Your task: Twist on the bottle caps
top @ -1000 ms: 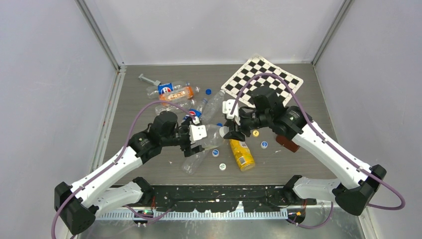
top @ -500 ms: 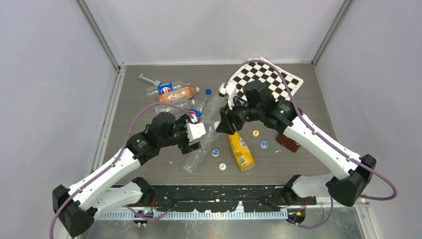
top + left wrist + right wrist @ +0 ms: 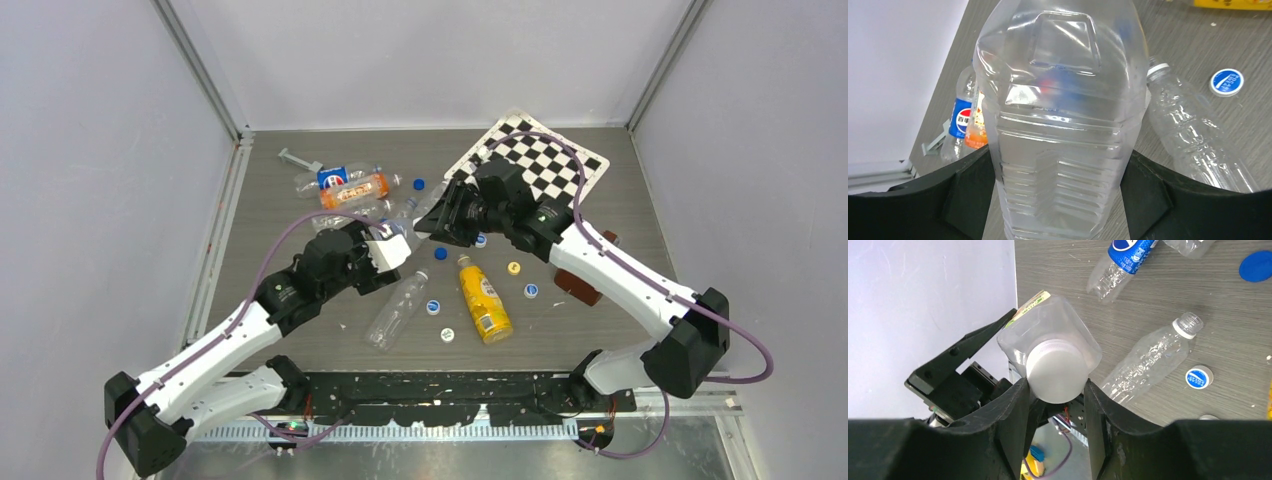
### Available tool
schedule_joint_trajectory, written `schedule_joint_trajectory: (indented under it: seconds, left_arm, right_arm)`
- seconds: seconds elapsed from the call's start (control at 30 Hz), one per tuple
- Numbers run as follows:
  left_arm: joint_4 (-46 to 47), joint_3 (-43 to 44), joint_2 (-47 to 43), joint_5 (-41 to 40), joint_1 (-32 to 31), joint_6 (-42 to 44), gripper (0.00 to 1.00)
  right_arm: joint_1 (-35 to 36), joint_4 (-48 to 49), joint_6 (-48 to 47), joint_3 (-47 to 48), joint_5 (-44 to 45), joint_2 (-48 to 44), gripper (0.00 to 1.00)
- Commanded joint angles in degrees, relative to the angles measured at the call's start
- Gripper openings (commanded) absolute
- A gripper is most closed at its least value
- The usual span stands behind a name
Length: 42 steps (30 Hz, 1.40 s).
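The left gripper (image 3: 392, 254) was clamped across the body of the squarish clear bottle (image 3: 1060, 125), its fingers (image 3: 973, 192) pressed against opposite walls. It carried the bottle off the table (image 3: 620, 330), near the middle of the overhead frame, with the neck turned toward the other arm. That pose looked chosen to steady the bottle against twisting.

The right gripper (image 3: 1055, 386) met it head-on. Its fingers (image 3: 1015, 412) were closed on the white cap (image 3: 1055, 369), which sat on the bottle's mouth. Gripping the cap by its rim would let the wrist turn it down the thread. Whether it was already tight could not be told.

By count, the overhead view showed:
- One bottle in hand.
- One slim clear bottle (image 3: 395, 312) lying below centre.
- One yellow bottle (image 3: 484, 302) beside it.
- Two labelled bottles at upper left.
- A further cluster of bottles partly hidden under the grippers.

About seven loose caps (image 3: 433, 307) lay scattered. One was a yellow cap (image 3: 513, 267) and the rest were blue, blue-and-white or pale.
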Motion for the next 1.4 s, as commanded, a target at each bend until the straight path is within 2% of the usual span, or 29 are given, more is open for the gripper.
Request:
schedule_joint_trajectory:
  seconds: [0.0, 0.1, 0.13, 0.17, 0.2, 0.23, 0.27, 0.3, 0.33, 0.43, 0.53, 0.7, 0.8, 0.83, 0.9, 0.93, 1.1, 1.23, 1.37]
  left_arm:
    - [9.44, 0.81, -1.39, -6.79, 0.07, -0.7, 0.0]
    - [9.87, 0.97, -0.88, -5.92, 0.07, -3.67, 0.0]
    - [9.89, 1.2, -0.65, -5.8, 0.07, -4.82, 0.0]
    - [9.81, 1.44, -0.31, -5.5, 0.03, -5.83, 0.0]
    - [9.75, 1.7, 0.02, -5.12, 0.06, -6.96, 0.0]
    - [9.71, 1.89, 0.31, -4.57, 0.07, -7.99, 0.0]
    - [9.78, 1.95, 0.57, -3.96, 0.07, -8.96, 0.0]
    - [9.98, 2.0, 0.78, -3.31, 0.04, -9.94, 0.0]
    - [10.11, 2.04, 1.03, -2.69, 0.07, -11.14, 0.0]
    - [10.4, 2.45, 1.43, -1.49, 0.07, -13.57, 0.0]
    - [10.19, 2.9, 1.32, -0.33, 0.07, -15.16, 0.0]
    - [9.37, 3.63, 1.18, 0.21, 0.07, -16.89, 0.0]
    - [9.08, 3.98, 0.96, 1.44, 0.07, -17.77, 0.0]
    - [9.13, 3.98, 0.94, 1.79, 0.07, -18.06, 0.0]
    - [9.4, 3.83, 0.92, 2.21, 0.07, -18.57, 0.0]
    - [9.56, 3.81, 1.07, 2.3, 0.07, -18.79, 0.0]
    - [9.96, 3.71, 2.14, 3.43, 0.07, -19.84, 0.0]
    - [10.3, 3.64, 2.7, 4.6, 0.07, -20.51, 0.0]
    - [10.7, 3.45, 2.77, 5.17, 0.07, -20.68, 0.0]
  right_arm:
    - [0.19, -0.26, 6.82, -1.07, 3.73, -0.5, 0.09]
    - [0.21, 3.13, -0.33, -1.24, 7.18, -3.7, 0.36]
    - [0.21, 4.53, -3.71, -1.73, 7.69, -4.68, 0.42]
    - [0.18, 7.96, -5.07, -3.31, 8.71, -6.87, 0.52]
    - [0.14, 9.76, -7.15, -4.3, 9.16, -7.8, 0.56]
    - [0.17, 13.28, -7.98, -6.06, 10.09, -9.49, 0.76]
    - [0.2, 15.01, -9.33, -6.95, 10.55, -10.3, 0.88]
    - [0.2, 17.83, -9.95, -8.46, 11.16, -11.61, 0.97]
    - [0.21, 19.26, -11.03, -9.16, 11.23, -12.46, 0.99]
    - [0.17, 26.8, -12.81, -13.45, 11.22, -13.98, 1.0]
    - [0.13, 38.68, -12.06, -20.66, 11.95, -16.21, 1.0]
    - [-0.01, 47.82, -12.22, -26.74, 13.1, -16.98, 1.0]
    - [-0.55, 56.34, -13.34, -30.11, 9.66, -17.64, 1.0]
    - [-0.69, 57.68, -16.38, -31.11, 8.26, -18.59, 1.0]
    - [-0.84, 67.57, -18.85, -35.08, 7.44, -18.56, 1.0]
    - [-0.98, 68.96, -19.39, -36.56, 7.03, -18.31, 1.0]
    - [-1.2, 66.13, -17.89, -31.62, 2.82, -14.11, 1.0]
    - [-1.2, 66.79, -17.07, -29.87, 2.85, -11.47, 1.0]
    - [-1.16, 65.93, -16.81, -27.76, 2.9, -8.55, 0.94]
